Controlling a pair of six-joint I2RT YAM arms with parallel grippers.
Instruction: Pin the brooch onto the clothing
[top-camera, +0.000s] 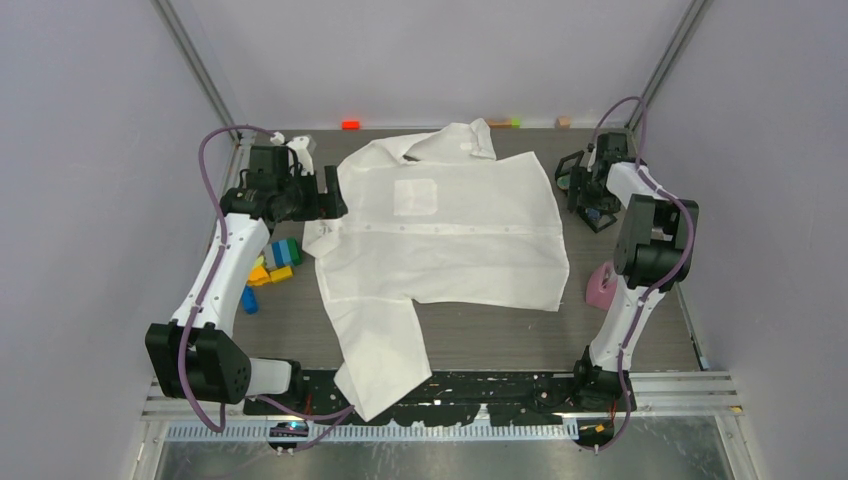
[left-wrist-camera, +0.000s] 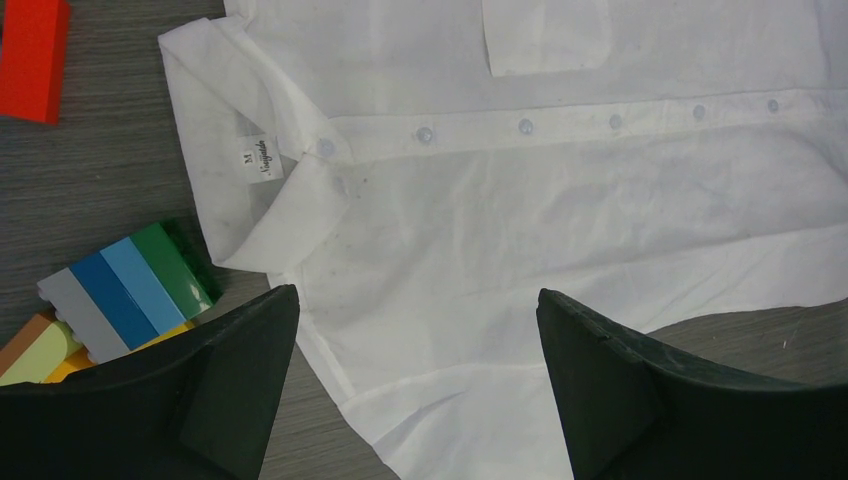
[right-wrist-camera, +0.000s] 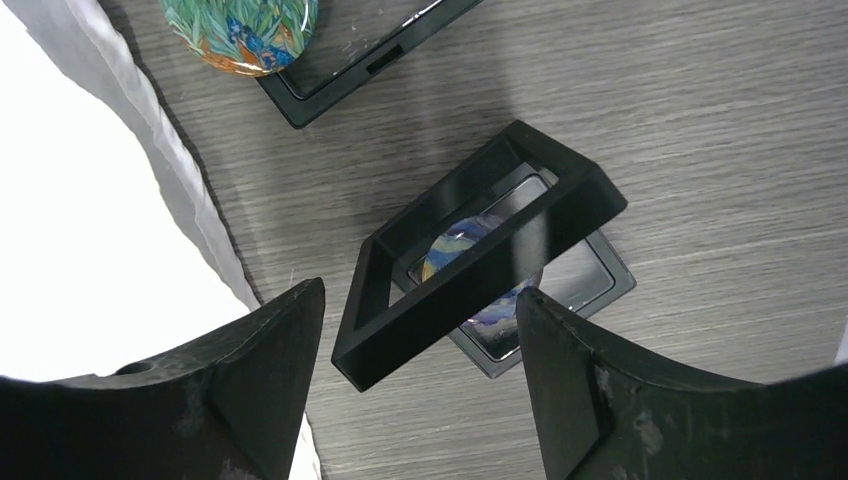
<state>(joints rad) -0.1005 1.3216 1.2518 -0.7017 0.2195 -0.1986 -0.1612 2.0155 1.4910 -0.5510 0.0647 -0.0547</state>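
Note:
The white shirt lies spread flat on the table, collar to the left, chest pocket up. In the left wrist view its collar, button row and pocket show. My left gripper is open and empty above the collar and shoulder fabric. My right gripper is open and empty at the shirt's right edge. In the right wrist view it hovers over an open black display box with its lid tilted up; a blue-and-yellow oval brooch lies inside. A second green-blue brooch rests on another black tray.
Coloured toy bricks lie left of the shirt, near the left arm. A red brick lies by the collar. A pink object sits by the right arm. Small blocks line the back edge. One sleeve hangs over the front rail.

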